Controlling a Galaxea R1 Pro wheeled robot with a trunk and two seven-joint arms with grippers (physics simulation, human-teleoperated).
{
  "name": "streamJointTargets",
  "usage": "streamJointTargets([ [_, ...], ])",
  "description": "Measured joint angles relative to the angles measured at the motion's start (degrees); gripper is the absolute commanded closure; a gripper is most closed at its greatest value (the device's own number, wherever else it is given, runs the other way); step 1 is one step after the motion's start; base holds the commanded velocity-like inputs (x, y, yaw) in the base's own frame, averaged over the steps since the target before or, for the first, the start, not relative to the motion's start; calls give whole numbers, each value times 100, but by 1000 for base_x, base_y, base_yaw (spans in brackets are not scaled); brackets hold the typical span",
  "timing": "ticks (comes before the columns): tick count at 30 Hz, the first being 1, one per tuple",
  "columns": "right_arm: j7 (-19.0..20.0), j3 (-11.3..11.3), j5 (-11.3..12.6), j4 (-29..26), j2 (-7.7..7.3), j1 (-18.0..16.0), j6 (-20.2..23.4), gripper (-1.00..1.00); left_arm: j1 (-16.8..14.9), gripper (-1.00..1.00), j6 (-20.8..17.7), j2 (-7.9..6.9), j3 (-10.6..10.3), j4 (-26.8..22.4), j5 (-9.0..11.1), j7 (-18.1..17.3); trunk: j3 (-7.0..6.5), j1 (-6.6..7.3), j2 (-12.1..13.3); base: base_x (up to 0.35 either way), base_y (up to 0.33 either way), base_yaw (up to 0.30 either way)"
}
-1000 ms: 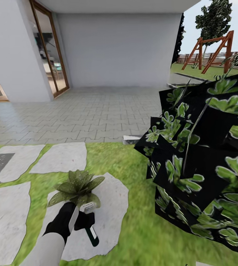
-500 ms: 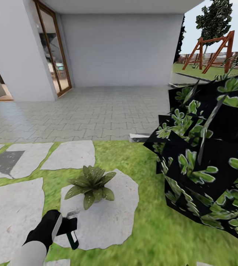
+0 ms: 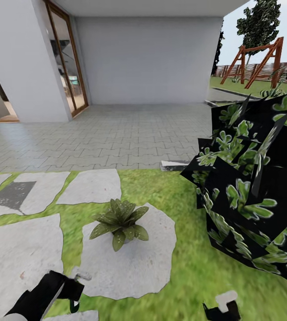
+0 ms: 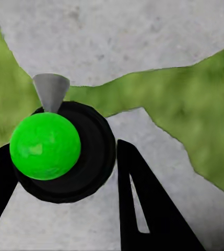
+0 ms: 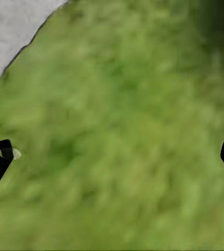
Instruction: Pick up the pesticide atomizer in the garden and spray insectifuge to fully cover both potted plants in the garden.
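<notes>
So the left gripper (image 3: 70, 290) has been dropping back toward the near-left corner over the last second. It was right up against the potted plant (image 3: 120, 219) a moment ago, and now the two are well apart. The whole view is also sliding, so the base or head is moving too. My read is the spray pass on this plant is wrapping up and it's heading off for the second one, though I can't confirm the leaves are covered. The pesticide atomizer (image 4: 59, 151) is sitting between the left jaws, which are closed on the bottle, nozzle aiming down at a stepping stone (image 4: 117, 36). The right gripper (image 5: 112, 157) is hanging over grass (image 5: 122, 104), jaws spread wide, holding nothing.
</notes>
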State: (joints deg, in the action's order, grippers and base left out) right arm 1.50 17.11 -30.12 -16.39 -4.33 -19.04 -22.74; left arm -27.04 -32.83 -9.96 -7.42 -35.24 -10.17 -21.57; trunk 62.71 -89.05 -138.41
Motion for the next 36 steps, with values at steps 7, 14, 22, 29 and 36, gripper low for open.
streamJointTargets([
  [7, 2649, -43, -442, -2006, -13, -8, 158, -100, -80, 100, 1626, -310, -1232, 12, -611, -2023, 0, 0, 0, 0, 0, 0],
  [14, 5420, -35, -806, -4178, 32, -17, 1131, -100, -500, 100, 2312, -294, -1256, -3, -1621, -3795, -1, 0, 0, 0, 0, 0],
  [22, 5749, -200, -816, -4532, 127, -17, 1205, 100, -788, 100, 2254, -143, -1280, -340, -1701, -4244, 0, 0, 0, 0, 0, 0],
  [29, 5749, -1450, -789, -4801, 372, -16, 1663, 100, -734, 100, 2232, 132, -1274, -371, -2152, -4213, 0, 0, 0, 0, 0, 0],
  [36, 5771, -1769, -787, -4867, 1079, -18, 1798, 100, -728, 100, 2246, 626, -1243, -366, -2952, -4019, 0, 0, 0, 0, 0, 0],
])
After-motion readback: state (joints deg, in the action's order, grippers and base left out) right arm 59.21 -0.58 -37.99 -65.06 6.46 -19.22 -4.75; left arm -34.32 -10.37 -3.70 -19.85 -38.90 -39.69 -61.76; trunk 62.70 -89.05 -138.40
